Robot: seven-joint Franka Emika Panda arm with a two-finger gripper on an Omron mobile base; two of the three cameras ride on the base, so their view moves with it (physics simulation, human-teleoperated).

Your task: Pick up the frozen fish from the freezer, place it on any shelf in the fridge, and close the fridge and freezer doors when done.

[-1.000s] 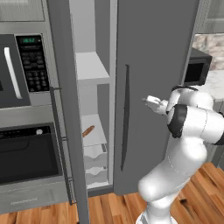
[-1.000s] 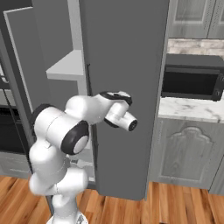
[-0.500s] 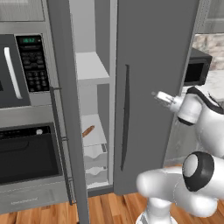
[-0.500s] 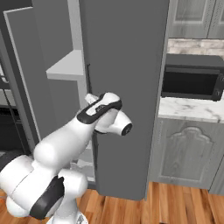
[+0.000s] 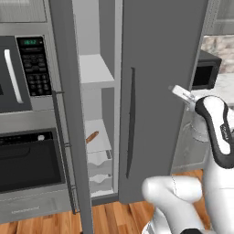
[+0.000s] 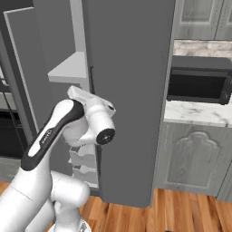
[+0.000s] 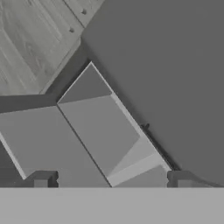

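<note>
Left base view: freezer [image 5: 98, 128] open, brown stick [image 5: 92, 136] on a lower shelf, fish not discernible; right base view: wide door [image 6: 129, 90] shut behind the arm; hand view: gripper [image 7: 111, 178] fingers spread wide, holding nothing
</note>
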